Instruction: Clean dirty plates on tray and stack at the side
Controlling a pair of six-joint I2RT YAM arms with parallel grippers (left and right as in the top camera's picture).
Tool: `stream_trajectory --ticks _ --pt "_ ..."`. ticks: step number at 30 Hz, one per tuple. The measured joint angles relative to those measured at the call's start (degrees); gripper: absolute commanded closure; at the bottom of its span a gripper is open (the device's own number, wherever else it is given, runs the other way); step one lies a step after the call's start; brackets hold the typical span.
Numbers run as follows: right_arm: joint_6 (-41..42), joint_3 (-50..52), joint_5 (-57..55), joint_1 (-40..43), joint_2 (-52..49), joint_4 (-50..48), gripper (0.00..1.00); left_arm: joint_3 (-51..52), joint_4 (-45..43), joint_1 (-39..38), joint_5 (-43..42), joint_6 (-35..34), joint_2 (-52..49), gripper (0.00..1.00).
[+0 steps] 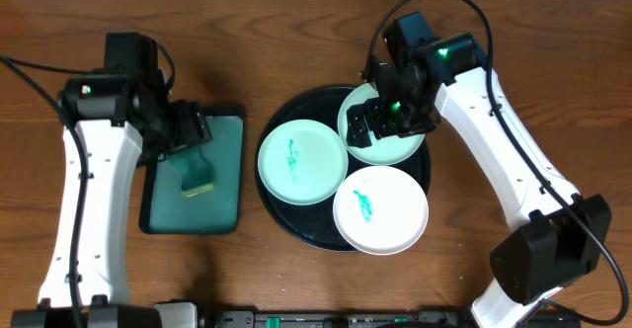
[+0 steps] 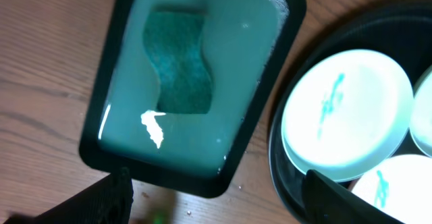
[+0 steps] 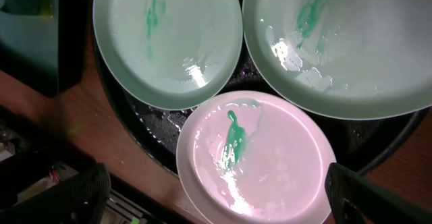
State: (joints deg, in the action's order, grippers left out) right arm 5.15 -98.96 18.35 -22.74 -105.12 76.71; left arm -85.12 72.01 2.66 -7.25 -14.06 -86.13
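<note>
Plates [image 1: 301, 160]: three, smeared teal, crowded on the tray [image 1: 286, 219]. My right gripper [image 3: 216, 180] hangs wide open above them, my left gripper [image 2: 217, 180] likewise over the sponge [image 2: 179, 62]. Hazards: wet rims could slip my pinch, and the white plate [image 1: 380, 209], overhanging the tray's near rim, could get nudged off.

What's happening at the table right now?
Nothing is held yet. The left claw hangs open over the sponge soaking in the green tray. The right claw, open too, hovers over the plates on the black tray. All three show teal smears, so none is cleaned or stacked.
</note>
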Motion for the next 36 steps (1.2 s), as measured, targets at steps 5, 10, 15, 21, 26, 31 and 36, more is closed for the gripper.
stream_trajectory --ticks 5,10,15,21,26,31,36 --pt "-0.17 0.02 -0.68 0.00 0.00 -2.01 0.01 -0.13 0.61 0.63 -1.66 0.83 -3.72 0.19" --pt "2.73 1.07 -1.33 0.00 0.00 -7.28 0.11 -0.13 0.63 0.63 -1.92 0.87 -5.11 0.20" --pt "11.26 7.52 -1.95 -0.07 0.00 -13.11 0.24 -0.13 0.63 0.63 -2.10 0.98 -5.09 0.20" --pt "17.00 16.83 -1.64 -1.46 -0.04 -19.02 0.27 -0.13 0.63 0.63 -2.47 1.03 -5.09 0.20" --pt "20.02 19.98 -1.09 -3.76 -0.07 -24.44 0.38 -0.13 0.63 0.63 -2.73 1.03 -5.09 0.20" --pt "26.38 22.25 -1.22 -5.77 -0.07 -29.99 0.47 -0.13 0.66 0.63 -2.75 1.03 -5.09 0.20" --pt "32.30 24.85 -2.23 -6.36 -0.07 -30.56 0.57 -0.13 0.63 0.63 -2.75 1.03 -5.09 0.20"
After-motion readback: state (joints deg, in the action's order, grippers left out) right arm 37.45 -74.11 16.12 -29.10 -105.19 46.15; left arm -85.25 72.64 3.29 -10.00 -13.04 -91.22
